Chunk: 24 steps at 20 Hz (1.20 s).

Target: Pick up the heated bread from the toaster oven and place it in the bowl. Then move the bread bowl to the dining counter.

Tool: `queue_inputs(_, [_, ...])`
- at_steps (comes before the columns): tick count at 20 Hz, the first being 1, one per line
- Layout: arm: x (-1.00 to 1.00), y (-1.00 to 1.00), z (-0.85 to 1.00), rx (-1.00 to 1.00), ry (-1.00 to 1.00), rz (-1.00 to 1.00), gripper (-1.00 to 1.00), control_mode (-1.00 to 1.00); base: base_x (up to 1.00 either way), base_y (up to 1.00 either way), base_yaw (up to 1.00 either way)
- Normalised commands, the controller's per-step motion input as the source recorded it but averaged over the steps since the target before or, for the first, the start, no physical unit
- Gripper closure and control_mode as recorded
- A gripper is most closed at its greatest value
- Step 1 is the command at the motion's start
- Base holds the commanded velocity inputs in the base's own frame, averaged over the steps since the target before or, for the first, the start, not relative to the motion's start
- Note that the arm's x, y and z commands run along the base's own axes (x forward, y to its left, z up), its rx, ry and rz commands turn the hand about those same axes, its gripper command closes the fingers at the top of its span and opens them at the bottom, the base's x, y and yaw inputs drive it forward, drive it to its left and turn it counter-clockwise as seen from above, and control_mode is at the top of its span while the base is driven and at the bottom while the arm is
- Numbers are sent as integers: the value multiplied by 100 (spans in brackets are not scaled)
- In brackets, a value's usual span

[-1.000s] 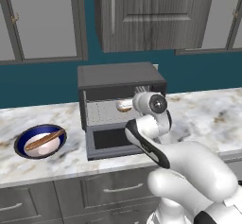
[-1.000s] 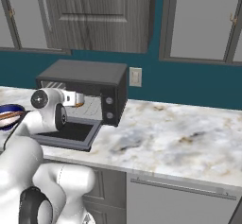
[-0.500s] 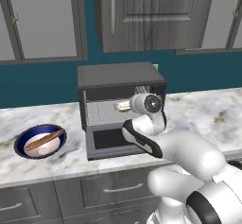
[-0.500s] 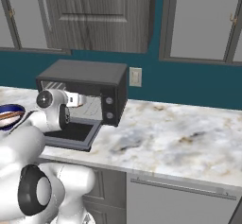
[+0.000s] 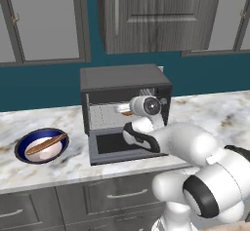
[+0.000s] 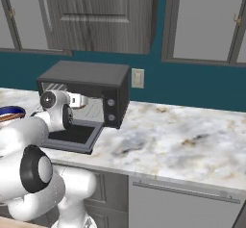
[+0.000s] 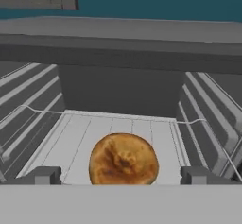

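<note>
my gripper (image 7: pixel 121 176): jaws spread wide, either side of the heated bread (image 7: pixel 123 159) | bread on the wire rack inside the toaster oven (image 5: pixel 125 81) (door down) | bowl (image 5: pixel 42 146) left on worktop (image 5: pixel 205 110), holding a brown stick (image 5: pixel 46 144)

Matt toaster oven (image 5: pixel 125 79); heated bread (image 7: pixel 124 159) seemingly rough-crusted.

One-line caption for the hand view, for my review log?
Open jaws straddling the bread on the wire rack inside the toaster oven, not yet closed on it.
</note>
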Motion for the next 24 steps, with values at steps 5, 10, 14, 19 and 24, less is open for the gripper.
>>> queue_inputs(5, [32, 5, -40, 0, 8, 0, -100, -100, 0, 0, 0])
queue_inputs(10, [11, -12, -33, 0, 11, -4, -100, -100, 0, 0, 0])
queue_inputs(14, [13, 0, -23, 0, 11, -4, -100, -100, 0, 0, 0])
queue_inputs(19, [8, 15, -2, 0, 1, -2, -100, -100, 0, 0, 0])
queue_inputs(24, [3, 3, -22, 0, 5, 0, 100, -100, 0, 0, 0])
